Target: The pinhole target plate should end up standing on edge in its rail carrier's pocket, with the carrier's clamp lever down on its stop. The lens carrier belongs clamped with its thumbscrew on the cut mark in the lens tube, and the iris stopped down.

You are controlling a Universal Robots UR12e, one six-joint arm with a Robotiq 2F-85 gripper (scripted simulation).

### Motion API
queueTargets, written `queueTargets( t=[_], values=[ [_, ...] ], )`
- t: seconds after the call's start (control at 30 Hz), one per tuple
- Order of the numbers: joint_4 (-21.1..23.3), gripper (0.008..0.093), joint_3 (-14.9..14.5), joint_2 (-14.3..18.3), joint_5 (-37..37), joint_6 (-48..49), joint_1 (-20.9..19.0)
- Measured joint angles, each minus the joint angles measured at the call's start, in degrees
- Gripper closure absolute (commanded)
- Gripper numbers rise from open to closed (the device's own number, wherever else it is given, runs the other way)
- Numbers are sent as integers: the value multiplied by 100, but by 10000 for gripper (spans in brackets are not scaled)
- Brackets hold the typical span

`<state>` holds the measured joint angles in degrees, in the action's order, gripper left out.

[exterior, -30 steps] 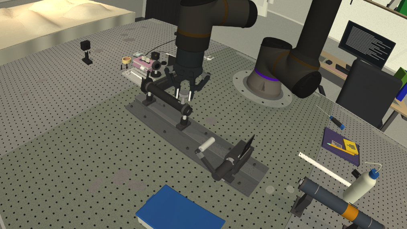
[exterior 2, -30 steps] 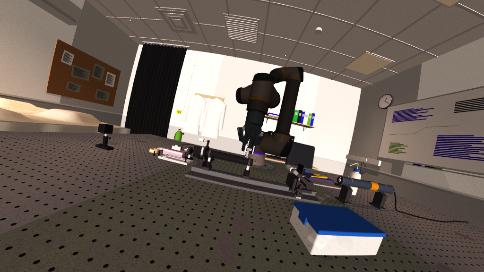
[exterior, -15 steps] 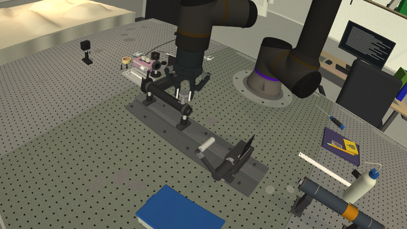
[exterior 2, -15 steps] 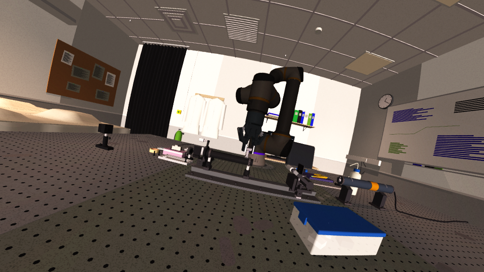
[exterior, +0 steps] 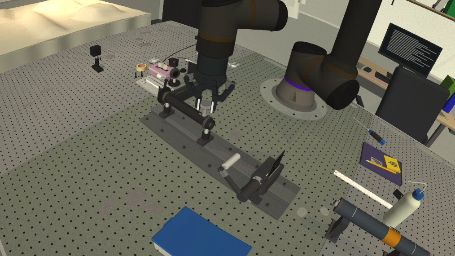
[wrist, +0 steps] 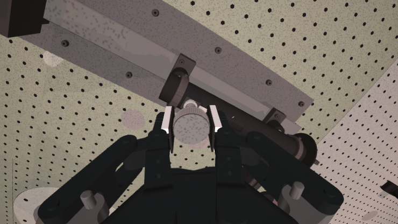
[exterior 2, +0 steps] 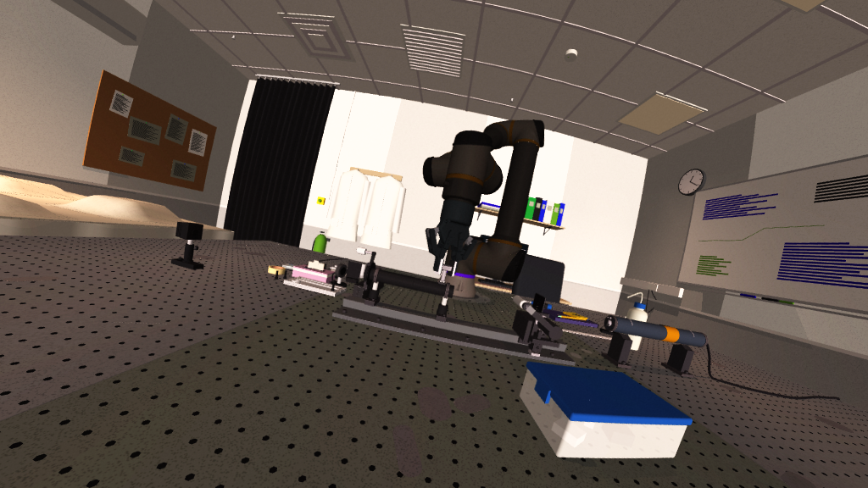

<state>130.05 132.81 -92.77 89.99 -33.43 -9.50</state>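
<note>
The grey knurled thumbscrew of the lens carrier stands up from the black lens tube, and my gripper is closed on its head, one white finger pad on each side. The tube lies on two posts over the dark rail. Further along the rail, the rail carrier holds the dark pinhole plate on edge in its pocket. The clamp lever with its white handle sticks out from the carrier. The iris at the tube's far end is too small to read.
A white box with a blue lid sits near the rail's front end. A pink tray of small parts lies beyond the tube. To the right are a ruler, a notebook, a squeeze bottle and a grey laser tube.
</note>
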Motion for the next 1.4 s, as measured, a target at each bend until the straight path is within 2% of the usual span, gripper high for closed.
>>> queueTargets(
  t=[1.4],
  values=[
    [-1, 691, 0, -1, 0, 0, 0]
  ],
)
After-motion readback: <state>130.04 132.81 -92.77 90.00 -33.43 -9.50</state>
